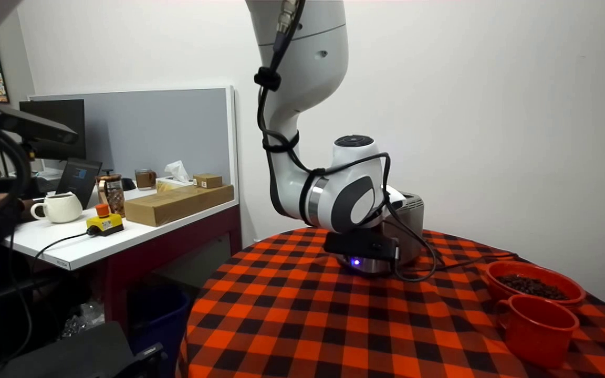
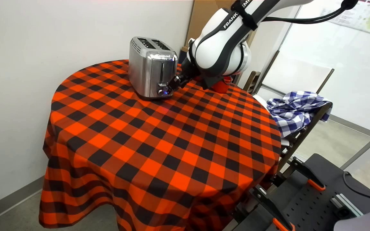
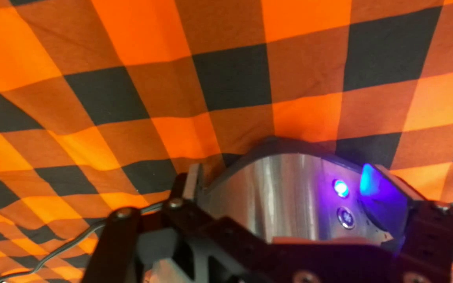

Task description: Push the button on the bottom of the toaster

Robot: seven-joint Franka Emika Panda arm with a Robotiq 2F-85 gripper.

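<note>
Standing toaster (image 2: 151, 69): one, on checked cloth (image 2: 159, 141) near the wall (image 2: 59, 32).
Buttons (image 3: 341, 188): two made out; the one nearer the base (image 3: 279, 144) glows.
Gripper (image 3: 285, 179): one, fingers (image 3: 385, 202) wide apart, nothing held.
Press: likely alignment stage, contact unclear; next, fingertip squarely onto glowing button.
Crockery on the checked cloth: one bowl (image 1: 549, 275), one mug (image 1: 540, 336).

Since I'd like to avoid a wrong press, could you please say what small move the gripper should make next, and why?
I'd probably shift the open gripper slightly sideways to line its nearer finger up with the lit bottom button on the toaster. In the wrist view, that finger sits beside the button, and the glow cannot confirm a press.
</note>
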